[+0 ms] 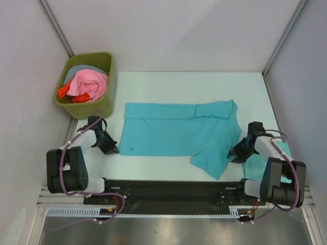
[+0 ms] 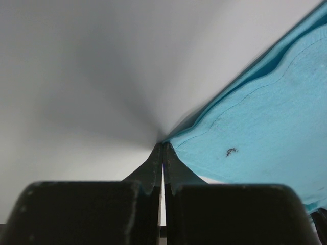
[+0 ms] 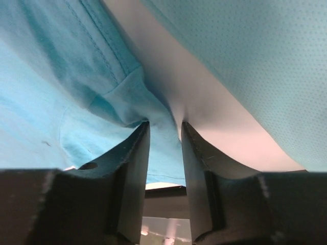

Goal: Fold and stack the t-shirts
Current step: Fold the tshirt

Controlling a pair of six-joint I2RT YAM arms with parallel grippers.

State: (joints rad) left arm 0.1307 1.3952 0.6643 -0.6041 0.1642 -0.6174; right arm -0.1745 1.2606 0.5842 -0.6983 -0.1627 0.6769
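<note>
Provisionally, we logged the turquoise t-shirt (image 1: 173,133) spread on the table (image 1: 153,81), left gripper (image 2: 163,145) shut at its corner, right gripper (image 3: 163,125) half-open astride a bunched fold; thin fabric risked slipping free.

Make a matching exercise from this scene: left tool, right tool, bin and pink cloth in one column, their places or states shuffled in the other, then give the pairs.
1. left tool
2. right tool
3. bin
4. pink cloth

a. heaped inside the bin
b. open, astride a fold of the t-shirt
c. olive green, at the far left
d. shut on the t-shirt's near left corner

Pairs: 1-d, 2-b, 3-c, 4-a
</note>
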